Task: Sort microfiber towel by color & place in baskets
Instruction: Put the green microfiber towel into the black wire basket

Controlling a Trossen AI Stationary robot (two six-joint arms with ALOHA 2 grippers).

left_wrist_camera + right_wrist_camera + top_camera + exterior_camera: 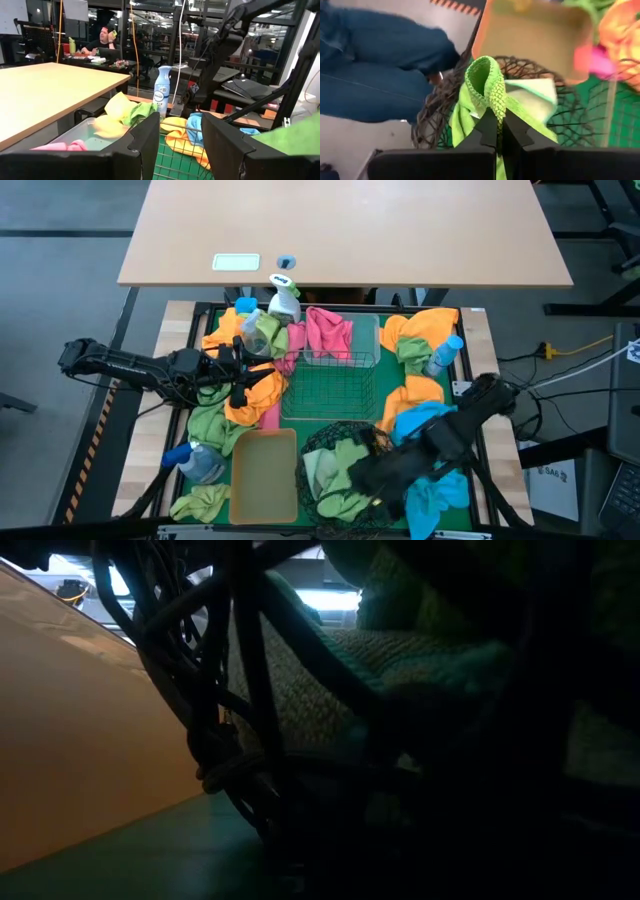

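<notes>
One bright green knit-textured towel [487, 87] pinched in R hand [499, 131] over black mesh basket [440, 107]; L hand [180, 145] apart.

The counter [345, 225] was pale wood, and the mat [330, 395] under the things was dark green. The round basket [330, 442] was black wire mesh and held light green towels [335, 470]. The bin [264, 475] was tan. Other towels were orange [425, 330], pink [328, 332] and bright blue [425, 425]. The right gripper [497, 131] was black, and its jaws pinched a green towel [487, 82] with a fine ribbed weave.
</notes>
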